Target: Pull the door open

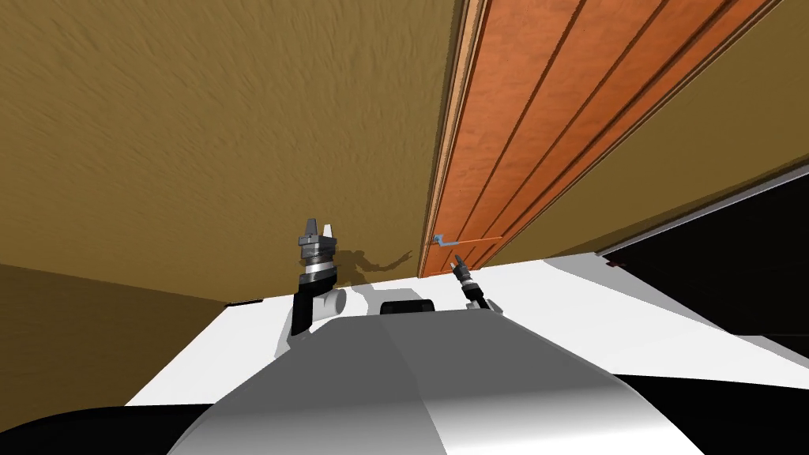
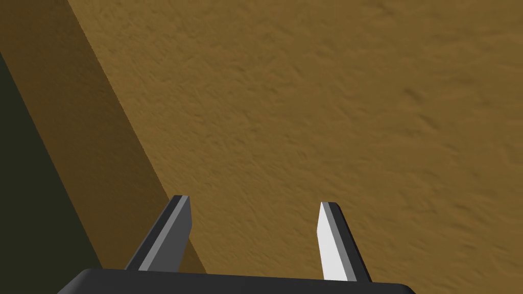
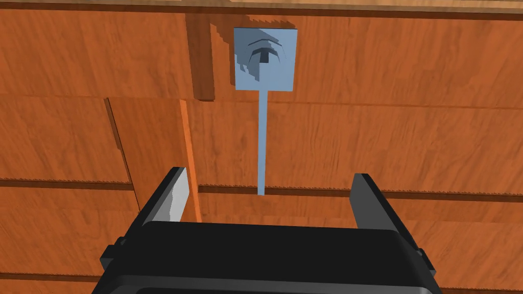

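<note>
right gripper, fingers spread, lines up on the blue lever handle of the orange door; left gripper, also spread, faces the ochre wall.

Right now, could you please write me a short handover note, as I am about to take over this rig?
Right gripper: open, pointed at the orange door. The free end of the light blue lever handle shows between its fingers. No grip yet.
Left gripper: open, holding nothing, facing the ochre wall beside the door.
Done: the right arm is lined up on the handle. The door looks closed.
Left: close the fingers on the lever, probably press it down, then pull the door open.
</note>
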### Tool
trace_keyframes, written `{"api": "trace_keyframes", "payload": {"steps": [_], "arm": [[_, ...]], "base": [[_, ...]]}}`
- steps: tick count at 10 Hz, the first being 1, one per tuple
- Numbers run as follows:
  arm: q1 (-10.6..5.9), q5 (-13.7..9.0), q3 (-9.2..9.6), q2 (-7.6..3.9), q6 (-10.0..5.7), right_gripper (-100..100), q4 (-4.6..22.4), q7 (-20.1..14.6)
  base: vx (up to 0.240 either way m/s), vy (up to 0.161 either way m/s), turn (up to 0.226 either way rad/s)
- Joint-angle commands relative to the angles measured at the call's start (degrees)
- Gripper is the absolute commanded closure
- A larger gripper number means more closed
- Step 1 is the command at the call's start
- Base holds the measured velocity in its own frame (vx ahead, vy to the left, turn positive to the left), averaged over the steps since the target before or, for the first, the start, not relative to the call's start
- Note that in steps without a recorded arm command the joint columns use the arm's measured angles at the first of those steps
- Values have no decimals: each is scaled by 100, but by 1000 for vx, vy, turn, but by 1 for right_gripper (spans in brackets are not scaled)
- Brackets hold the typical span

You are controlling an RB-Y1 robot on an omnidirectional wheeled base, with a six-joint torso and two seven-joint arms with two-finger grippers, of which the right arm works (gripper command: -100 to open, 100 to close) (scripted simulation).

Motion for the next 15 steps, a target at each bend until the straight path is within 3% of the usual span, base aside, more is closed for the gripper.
{"api": "trace_keyframes", "payload": {"steps": [1, 10, 11, 12, 15], "arm": [[21, -77, -102, -58, -95, -100, 136, -27], [104, -372, -494, -282, -461, -100, 657, -132], [139, -351, -466, -263, -402, -100, 549, -120], [139, -351, -466, -263, -402, 100, 549, -120], [139, -351, -466, -263, -402, 100, 549, -120]], "base": [[115, 30, 180], [132, 20, 144], [55, 5, 18], [-9, -2, -16], [-14, -2, 3]]}}
